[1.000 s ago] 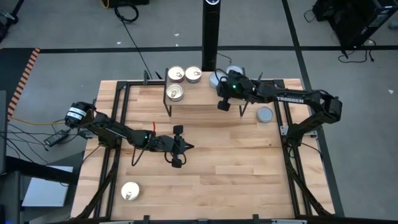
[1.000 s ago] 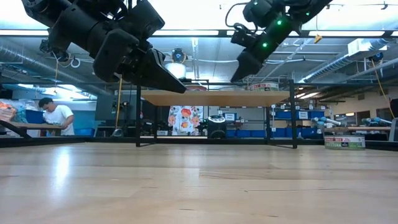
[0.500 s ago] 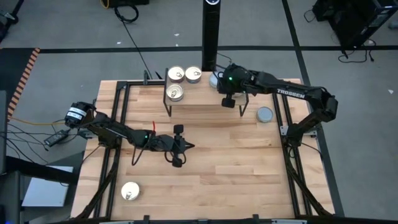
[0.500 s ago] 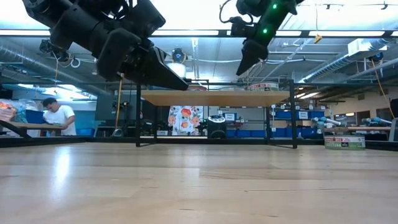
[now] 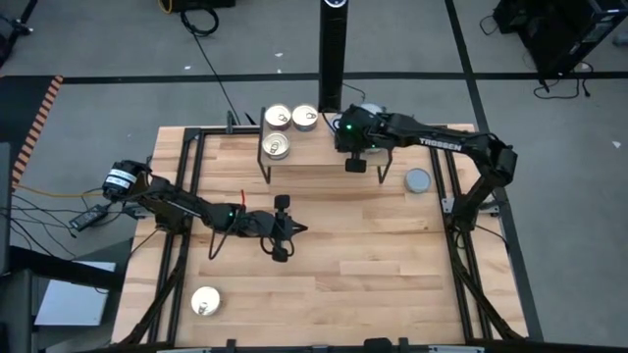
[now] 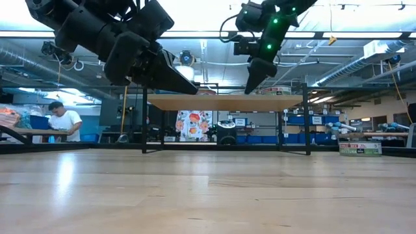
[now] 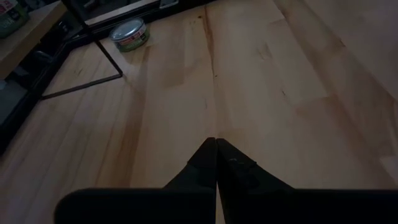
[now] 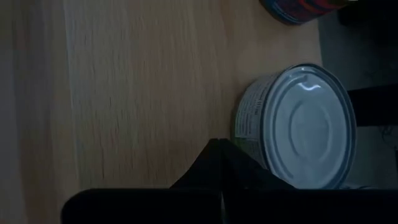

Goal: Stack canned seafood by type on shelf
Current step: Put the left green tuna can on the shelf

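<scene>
The shelf (image 5: 314, 155) stands at the table's far edge, and three gold-lidded tins (image 5: 279, 118) sit on its left part. A fourth gold tin (image 5: 205, 301) lies near the table's near left corner. One blue-grey tin (image 5: 419, 180) rests on the table right of the shelf. Another blue-grey tin (image 8: 305, 124) stands on the shelf under my right arm. My right gripper (image 5: 353, 163) (image 8: 217, 144) is shut and points down beside that tin's side wall. My left gripper (image 5: 299, 229) (image 7: 216, 142) is shut and hovers over mid-table. My right gripper has its shut tips right next to the side wall (image 8: 245, 134) of the blue-grey tin on the shelf, coming from above. I cannot tell whether they touch it. The tin stands flat on the shelf board.
A black post (image 5: 332, 59) rises behind the shelf. A further tin with a red and blue label (image 8: 298, 9) stands past the blue-grey one. The shelf's thin black legs (image 6: 143, 120) reach down to the table. Bare wood spreads across the table's near half (image 5: 373, 275).
My right gripper has stayed about in place over the shelf. It has tipped from a slant to pointing more steeply down and has come lower toward the shelf top. It has stayed shut.
</scene>
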Available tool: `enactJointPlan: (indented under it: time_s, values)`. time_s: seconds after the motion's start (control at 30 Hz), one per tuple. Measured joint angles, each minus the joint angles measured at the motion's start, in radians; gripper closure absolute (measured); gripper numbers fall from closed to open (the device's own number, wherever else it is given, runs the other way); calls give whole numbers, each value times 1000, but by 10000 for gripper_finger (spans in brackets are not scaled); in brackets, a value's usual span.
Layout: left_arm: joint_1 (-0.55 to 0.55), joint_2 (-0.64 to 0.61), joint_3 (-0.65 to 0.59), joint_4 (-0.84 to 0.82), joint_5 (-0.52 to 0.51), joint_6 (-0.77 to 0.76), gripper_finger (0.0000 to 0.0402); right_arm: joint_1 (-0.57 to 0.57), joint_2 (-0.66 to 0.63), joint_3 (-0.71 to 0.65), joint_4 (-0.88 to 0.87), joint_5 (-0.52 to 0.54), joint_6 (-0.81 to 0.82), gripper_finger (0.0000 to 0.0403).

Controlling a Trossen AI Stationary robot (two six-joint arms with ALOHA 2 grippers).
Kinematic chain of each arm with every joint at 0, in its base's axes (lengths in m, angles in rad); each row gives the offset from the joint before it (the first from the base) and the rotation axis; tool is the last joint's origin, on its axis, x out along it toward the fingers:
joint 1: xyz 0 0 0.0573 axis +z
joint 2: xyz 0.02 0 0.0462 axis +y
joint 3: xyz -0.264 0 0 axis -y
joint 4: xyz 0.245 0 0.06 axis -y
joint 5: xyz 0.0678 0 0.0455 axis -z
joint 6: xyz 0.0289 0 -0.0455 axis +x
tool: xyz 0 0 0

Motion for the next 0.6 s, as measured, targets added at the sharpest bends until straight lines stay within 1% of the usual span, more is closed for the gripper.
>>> enactJointPlan:
  time_s: [0.27, 0.6]
  values:
    - [0, 0, 0, -2, 0, -2, 396, -18, -1, 0, 53, 7, -2, 398]
    - [0, 0, 0, -4, 0, -9, 396, -46, 18, -1, 63, 14, -14, 397]
